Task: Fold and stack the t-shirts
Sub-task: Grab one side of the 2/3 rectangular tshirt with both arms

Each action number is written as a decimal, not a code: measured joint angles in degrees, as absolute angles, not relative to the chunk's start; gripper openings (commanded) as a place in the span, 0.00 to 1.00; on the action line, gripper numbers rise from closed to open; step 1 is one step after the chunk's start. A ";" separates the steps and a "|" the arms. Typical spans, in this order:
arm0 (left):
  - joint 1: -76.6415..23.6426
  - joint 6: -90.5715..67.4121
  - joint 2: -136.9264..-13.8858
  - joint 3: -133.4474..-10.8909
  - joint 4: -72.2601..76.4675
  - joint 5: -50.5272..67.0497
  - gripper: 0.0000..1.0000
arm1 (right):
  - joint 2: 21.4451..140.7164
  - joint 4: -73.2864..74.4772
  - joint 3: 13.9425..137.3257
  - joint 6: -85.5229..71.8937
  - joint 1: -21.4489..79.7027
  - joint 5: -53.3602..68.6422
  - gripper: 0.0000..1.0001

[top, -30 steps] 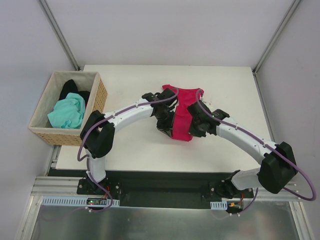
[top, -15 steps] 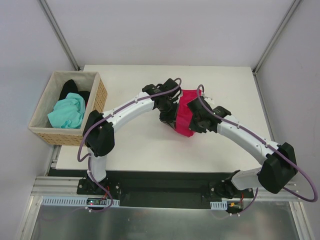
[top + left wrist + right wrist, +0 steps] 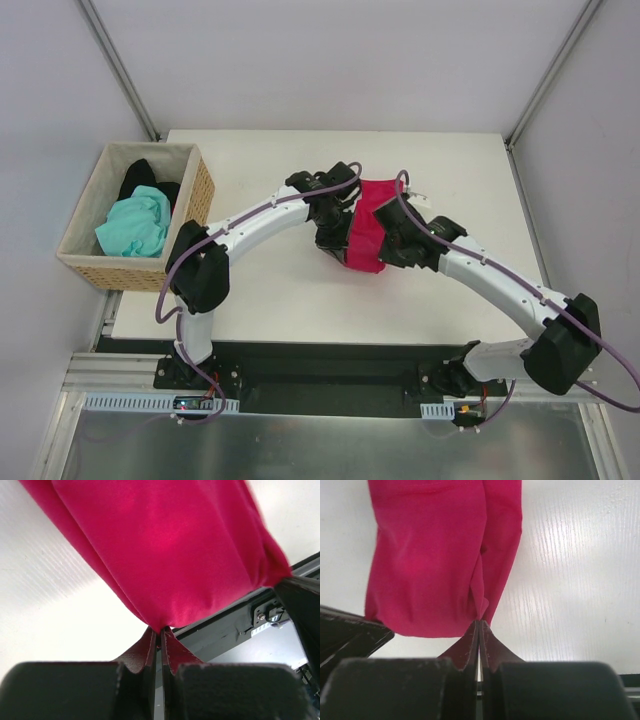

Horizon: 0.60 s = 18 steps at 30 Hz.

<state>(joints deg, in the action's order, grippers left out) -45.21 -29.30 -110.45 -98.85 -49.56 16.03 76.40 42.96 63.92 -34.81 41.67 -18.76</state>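
Gathered narrower than a second ago, the crimson t-shirt (image 3: 368,225) hangs over the middle of the table (image 3: 250,290), left gripper (image 3: 159,630) and right gripper (image 3: 479,622) each clamped on its cloth, so folding seems only just underway.

t-shirt (image 3: 366,232) over table (image 3: 270,160) centre, basket (image 3: 85,265) at left

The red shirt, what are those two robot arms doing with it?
They are working on folding it. The left gripper and the right gripper are each pinched shut on an edge of the crimson t-shirt, holding it bunched between them over the middle of the table. It is not folded flat yet. A mint-green t-shirt and a black t-shirt lie crumpled in the wicker basket beside the table's left edge.
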 measured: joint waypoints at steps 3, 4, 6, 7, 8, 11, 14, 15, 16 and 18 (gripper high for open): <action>-45.71 -29.56 -110.32 -97.41 -49.87 15.59 0.00 | 74.54 43.48 63.92 -35.24 43.09 -20.21 0.01; -45.98 -29.65 -110.24 -96.84 -49.98 15.38 0.00 | 74.04 43.70 63.92 -35.42 43.57 -20.67 0.01; -46.54 -29.89 -110.00 -96.20 -50.02 14.83 0.00 | 73.34 44.16 63.92 -35.70 44.34 -21.54 0.01; -46.74 -30.04 -109.82 -95.94 -50.02 14.66 0.00 | 73.17 44.34 63.92 -35.86 44.69 -21.96 0.01; -46.92 -30.17 -109.58 -95.68 -50.02 14.52 0.00 | 73.08 44.47 63.92 -36.03 45.04 -22.31 0.01; -47.62 -30.65 -108.47 -95.02 -49.95 14.24 0.00 | 73.03 44.93 63.92 -36.58 46.00 -23.35 0.01; -47.97 -30.96 -106.78 -94.28 -50.00 14.00 0.00 | 72.99 45.47 63.92 -37.12 46.98 -24.14 0.01; -48.07 -31.03 -106.06 -93.91 -49.98 13.82 0.00 | 72.95 45.71 63.92 -37.32 47.48 -24.62 0.01; -48.07 -31.16 -105.60 -93.62 -50.00 13.76 0.00 | 72.90 45.91 63.92 -37.50 47.81 -24.86 0.01; -48.31 -31.59 -104.29 -92.47 -49.93 13.28 0.00 | 72.64 46.35 63.92 -37.93 48.75 -25.54 0.01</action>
<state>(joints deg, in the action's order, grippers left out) -48.31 -31.59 -104.29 -92.47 -49.93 13.28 72.64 46.35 63.92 -37.93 48.75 -25.54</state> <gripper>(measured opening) 0.011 0.015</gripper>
